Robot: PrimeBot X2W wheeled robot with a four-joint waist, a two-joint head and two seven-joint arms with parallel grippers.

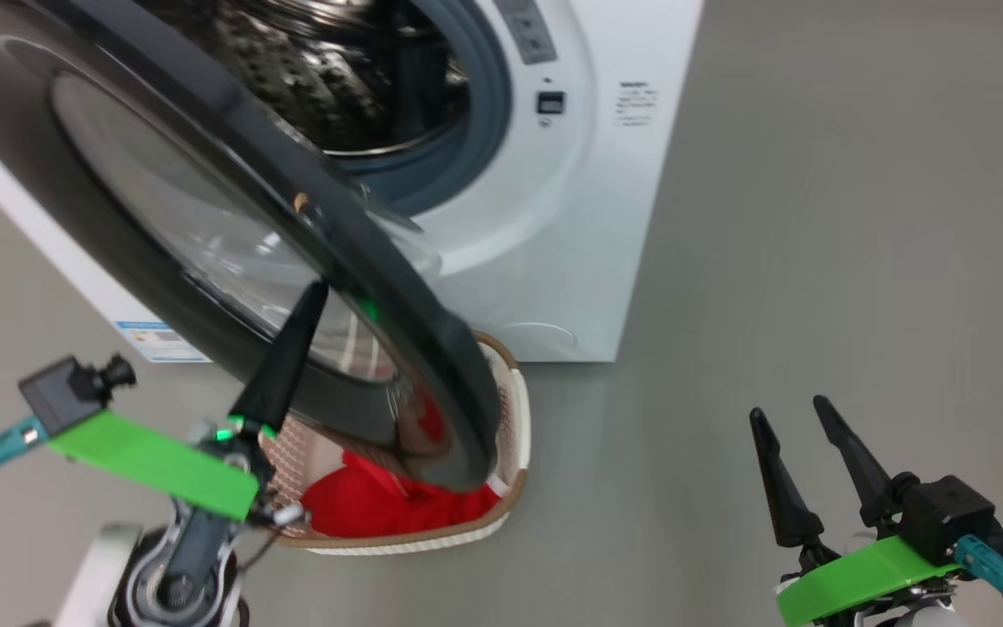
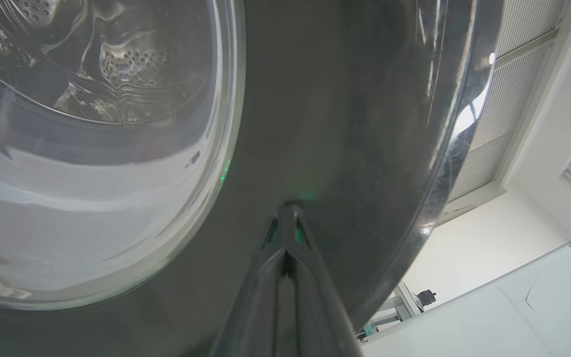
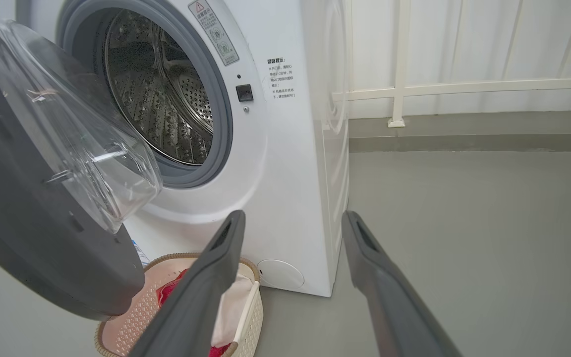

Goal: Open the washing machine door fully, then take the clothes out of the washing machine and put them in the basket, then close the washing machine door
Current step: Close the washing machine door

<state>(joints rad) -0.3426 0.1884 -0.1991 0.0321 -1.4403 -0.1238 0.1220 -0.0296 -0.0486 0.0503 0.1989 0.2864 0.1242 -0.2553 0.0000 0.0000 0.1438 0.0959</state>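
The washing machine door (image 1: 232,287) stands half open, its black rim and glass bowl (image 3: 67,144) swung out over the basket (image 1: 514,418). My left gripper (image 1: 317,294) is shut, its tip pressed on the door's outer black rim (image 2: 345,148) beside the window (image 2: 92,148). My right gripper (image 1: 789,411) hangs open and holds nothing, low on the right, apart from the washing machine (image 3: 285,173). Red clothes (image 1: 362,505) lie in the basket (image 3: 248,307), partly hidden by the door. The steel drum (image 3: 166,99) shows bare metal.
Grey floor (image 1: 815,218) stretches wide to the right of the machine. A white railing (image 3: 399,64) and a low wall run behind it. The basket sits on the floor right in front of the machine, under the door's swing.
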